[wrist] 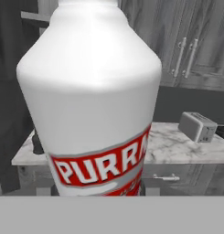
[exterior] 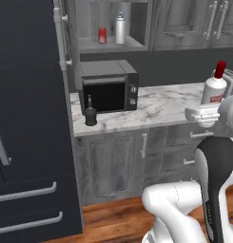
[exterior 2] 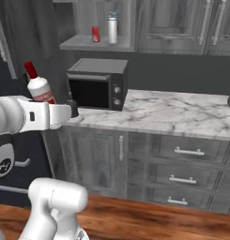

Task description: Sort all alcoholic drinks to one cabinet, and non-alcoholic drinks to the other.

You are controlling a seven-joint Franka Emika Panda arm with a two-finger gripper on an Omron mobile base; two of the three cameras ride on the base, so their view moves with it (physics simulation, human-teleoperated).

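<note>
In the left base view, the white bottle [exterior: 214,90] with a red cap sits at 3 o'clock, held up above the counter [exterior: 156,107]. The claw [exterior: 203,114] is clenched on it from the side. The dark bottle [exterior: 90,114] stands on the counter at 9 o'clock, just beside the microwave [exterior: 109,85]. The red can [exterior: 102,35] and the grey bottle [exterior: 120,28] stand at 12 o'clock on the open cabinet shelf [exterior: 113,46].

In the right base view, the white bottle is at 9 o'clock, tilted, above the claw.

In the hand view, the white bottle is very close. A toaster [wrist: 198,126] sits on the counter at 3 o'clock.
</note>
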